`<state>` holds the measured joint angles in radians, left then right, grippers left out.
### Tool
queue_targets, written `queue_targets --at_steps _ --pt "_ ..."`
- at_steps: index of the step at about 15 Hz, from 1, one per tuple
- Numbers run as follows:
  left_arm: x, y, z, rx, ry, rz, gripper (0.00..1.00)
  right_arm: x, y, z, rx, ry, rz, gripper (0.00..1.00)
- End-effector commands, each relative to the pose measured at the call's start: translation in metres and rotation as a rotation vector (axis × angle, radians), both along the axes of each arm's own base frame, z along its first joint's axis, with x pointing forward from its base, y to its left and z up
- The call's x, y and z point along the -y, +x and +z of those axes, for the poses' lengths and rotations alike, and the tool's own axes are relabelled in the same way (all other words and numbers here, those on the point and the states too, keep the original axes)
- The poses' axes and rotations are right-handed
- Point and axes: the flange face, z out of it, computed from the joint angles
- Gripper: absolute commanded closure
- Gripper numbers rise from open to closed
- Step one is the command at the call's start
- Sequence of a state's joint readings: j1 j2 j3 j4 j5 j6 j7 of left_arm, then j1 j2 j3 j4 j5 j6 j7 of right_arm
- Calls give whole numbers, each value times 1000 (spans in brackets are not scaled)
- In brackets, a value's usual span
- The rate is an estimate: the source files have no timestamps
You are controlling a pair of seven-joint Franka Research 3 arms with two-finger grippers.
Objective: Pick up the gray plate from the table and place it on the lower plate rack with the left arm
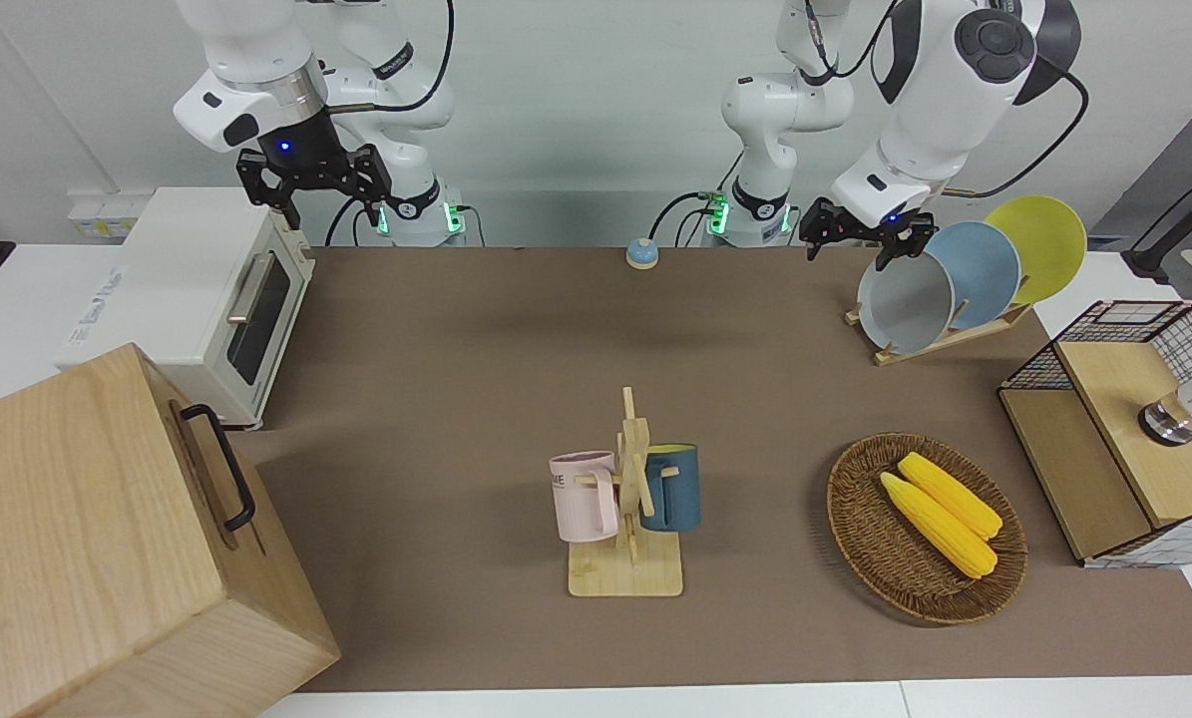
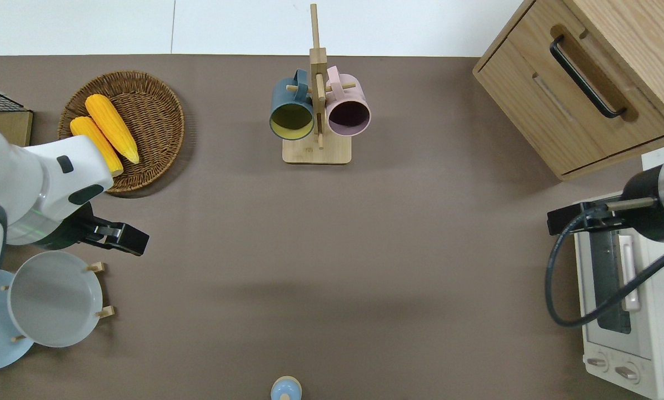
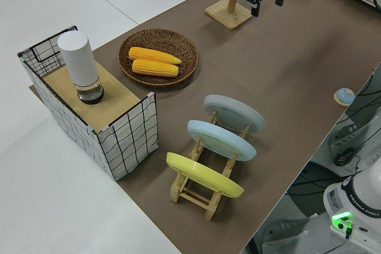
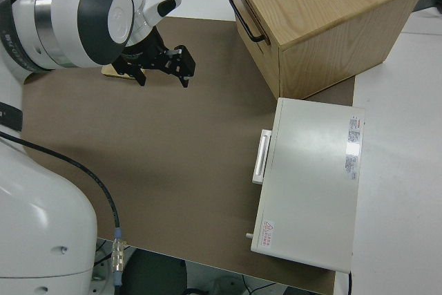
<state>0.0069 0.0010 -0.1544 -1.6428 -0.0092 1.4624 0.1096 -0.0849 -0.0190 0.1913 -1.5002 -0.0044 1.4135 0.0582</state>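
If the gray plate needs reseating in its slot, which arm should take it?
Left. The left gripper is open, empty, and over the table just beside the gray plate, which stands in the lower plate rack. The right arm is parked at the opposite end.

White jointed shells seen on both arms. Left arm (image 1: 940, 90): dark gray joint panels, black end effector (image 1: 863, 237), black cable. Right arm (image 1: 256, 80): silver wrist collar, black end effector (image 1: 312, 189), blue light, looping cables.
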Motion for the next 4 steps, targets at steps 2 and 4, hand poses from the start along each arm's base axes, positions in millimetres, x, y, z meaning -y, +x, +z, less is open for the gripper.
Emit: queue_targets --at_steps 2,4 --pt "4 2 14 45 -40 -32 0 -1 -3 3 -7 6 0 11" --pt "1 2 15 51 -32 -29 0 0 -2 3 -7 6 0 11"
